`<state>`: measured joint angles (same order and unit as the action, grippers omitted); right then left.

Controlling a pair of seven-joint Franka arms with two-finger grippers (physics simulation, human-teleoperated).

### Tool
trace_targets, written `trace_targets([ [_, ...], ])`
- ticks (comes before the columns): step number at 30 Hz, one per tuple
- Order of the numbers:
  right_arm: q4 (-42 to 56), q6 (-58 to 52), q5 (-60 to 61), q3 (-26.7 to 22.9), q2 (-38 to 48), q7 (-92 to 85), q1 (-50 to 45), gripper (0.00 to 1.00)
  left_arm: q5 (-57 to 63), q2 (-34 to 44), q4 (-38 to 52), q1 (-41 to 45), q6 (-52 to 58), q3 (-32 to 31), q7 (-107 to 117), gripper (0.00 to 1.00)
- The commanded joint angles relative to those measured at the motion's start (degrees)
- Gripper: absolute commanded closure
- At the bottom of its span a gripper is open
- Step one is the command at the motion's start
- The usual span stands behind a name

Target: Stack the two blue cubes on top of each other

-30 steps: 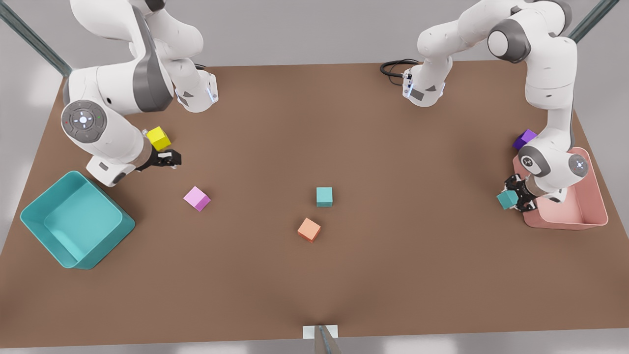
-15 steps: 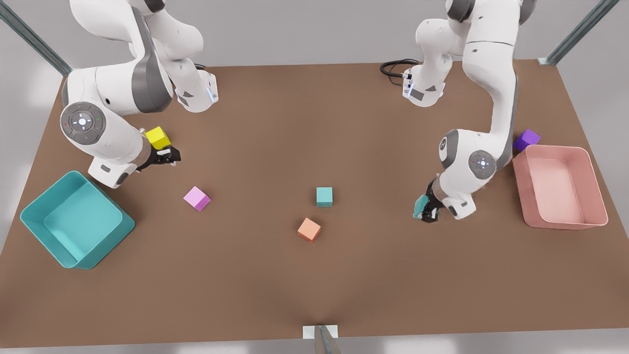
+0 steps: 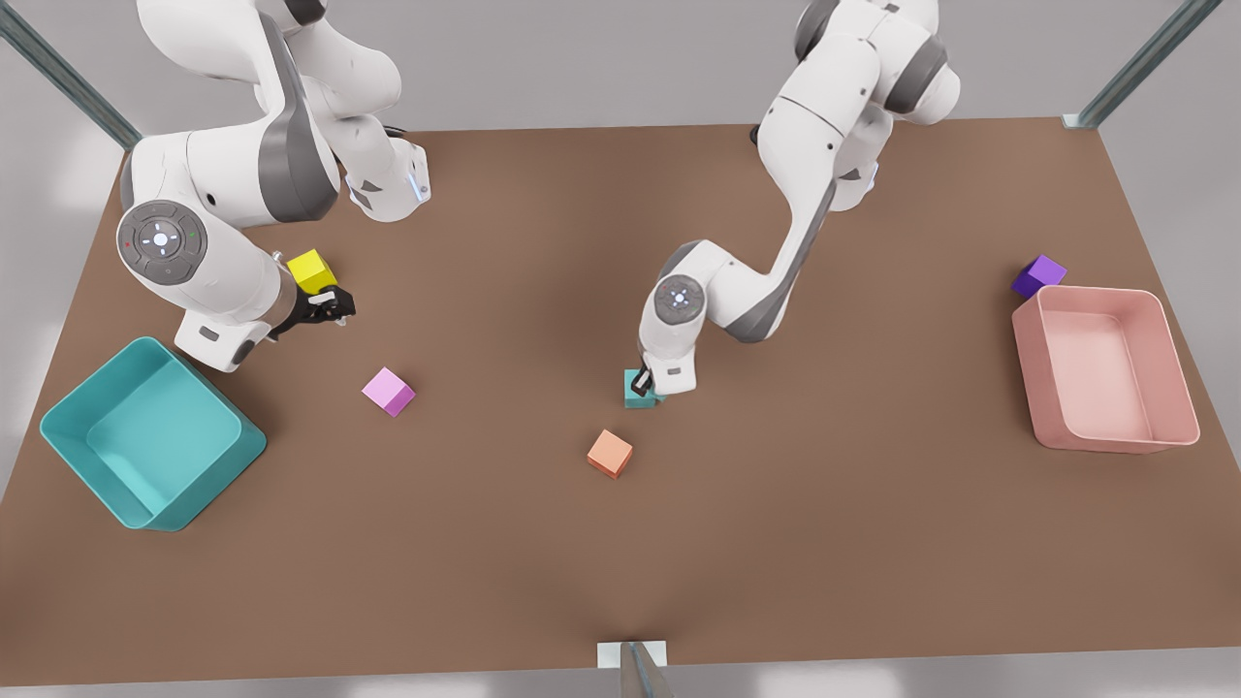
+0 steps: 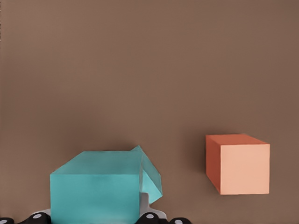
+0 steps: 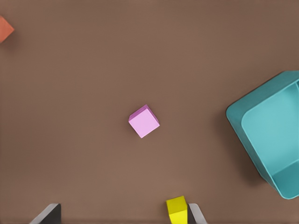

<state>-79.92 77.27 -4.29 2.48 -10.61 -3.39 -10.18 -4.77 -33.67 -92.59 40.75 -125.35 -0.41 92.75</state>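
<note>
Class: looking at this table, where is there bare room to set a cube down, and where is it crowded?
Bare: the stretch between the orange cube and the pink bin, and between the pink cube and the blue cubes. Crowded: around the left gripper, which holds one blue cube over the other, and by the waiting right gripper, near the yellow cube and the teal bin.

Both arms are glossy white with rounded shells and dark grey bands at the joints. Round grey joint caps carry a ring of small markings and a white centre light. Each base shows a grey arrow-like mark and a blue-lit strip. The left pincer [image 3: 640, 386] and right pincer [image 3: 330, 310] are black, each just beyond a white wrist block.
</note>
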Motion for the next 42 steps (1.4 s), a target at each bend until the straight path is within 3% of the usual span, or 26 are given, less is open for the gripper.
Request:
trace_targets([
  [1, 0.0, 0.0, 0.1, 0.0, 0.1, -2.1, 0.0, 0.0, 0.3, -0.3, 0.0, 0.1, -0.2, -0.1, 13.3, 0.27],
  [9, 1.1, 0.0, 0.7, -0.2, -0.5, -2.1, 0.9, 0.0, 0.2, -1.6, 0.2, 0.7, -6.4, -0.2, 13.4, 0.25],
  [12, 3.1, -1.9, 6.1, -0.2, -0.4, -2.1, 6.8, 0.0, 0.2, -1.9, 0.2, 0.8, -6.5, -0.2, 13.4, 0.25],
  [19, 7.3, -5.6, 5.3, -0.7, -1.1, -2.1, 7.6, 0.0, 0.1, -2.6, 0.4, 2.8, -6.5, -0.2, 13.5, 0.24],
  [20, 7.2, -5.9, 5.3, -0.6, -1.6, -2.1, 7.6, 0.0, 0.1, -2.6, 0.4, 2.6, -6.5, -0.1, 13.5, 0.22],
  [22, 7.5, -5.8, 5.3, -0.5, -1.6, -2.0, 7.6, 0.0, 0.2, -2.6, 0.4, 2.5, -6.5, -0.1, 13.4, 0.0],
  [35, 7.8, -5.9, 5.0, -0.6, -2.3, -2.0, 7.5, 0.0, 0.3, -2.1, 2.9, -0.4, -1.8, 0.1, 13.4, 0.0],
  [39, 7.8, -5.8, 5.1, -0.5, -2.5, -1.9, 7.4, 0.0, 2.6, -0.4, 3.0, -0.6, 17.5, 0.0, 13.4, 0.0],
  [41, 7.8, -5.8, 5.1, -0.5, -2.5, -1.9, 7.5, 0.0, 1.1, 0.6, 13.3, -0.6, 31.2, 0.1, 13.7, 0.0],
  [42, 7.8, -5.8, 5.1, -0.5, -2.5, -1.8, 7.4, 0.0, -2.3, 0.6, 20.0, -0.7, 32.0, 0.6, 14.5, 0.0],
])
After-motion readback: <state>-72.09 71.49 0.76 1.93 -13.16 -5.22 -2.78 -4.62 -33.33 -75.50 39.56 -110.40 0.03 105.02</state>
